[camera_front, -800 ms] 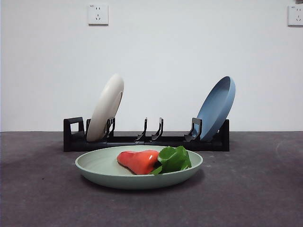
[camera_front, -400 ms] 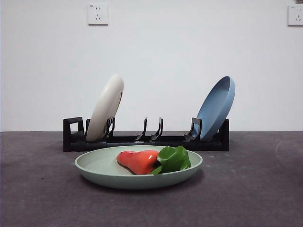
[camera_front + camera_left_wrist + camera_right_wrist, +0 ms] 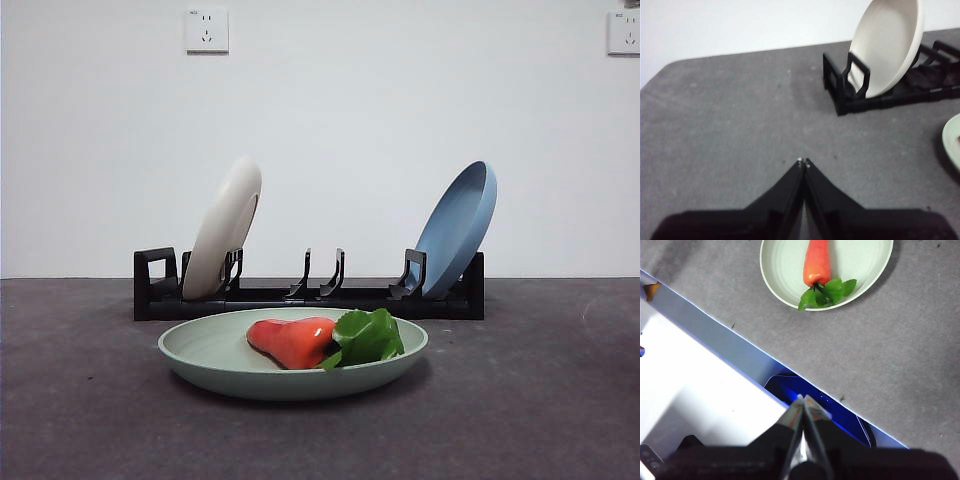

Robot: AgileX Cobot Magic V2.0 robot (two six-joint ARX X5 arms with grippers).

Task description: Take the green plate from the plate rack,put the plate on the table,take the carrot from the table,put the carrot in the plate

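The green plate (image 3: 215,350) lies flat on the table (image 3: 520,400) in front of the plate rack (image 3: 300,295). The carrot (image 3: 295,340) lies in the plate, its green leaves to the right. The plate with the carrot (image 3: 817,262) also shows in the right wrist view (image 3: 785,270). My right gripper (image 3: 803,399) is shut and empty, high above the table's edge, away from the plate. My left gripper (image 3: 803,162) is shut and empty over bare table beside the rack's loop end (image 3: 840,87). The plate's rim (image 3: 952,142) shows at that view's edge.
A cream-white plate (image 3: 222,230) leans in the rack's left slots and a blue plate (image 3: 458,228) in its right slots; the middle slots hold nothing. A white wall with two sockets stands behind. The table's edge (image 3: 715,342) and a blue object below it show in the right wrist view.
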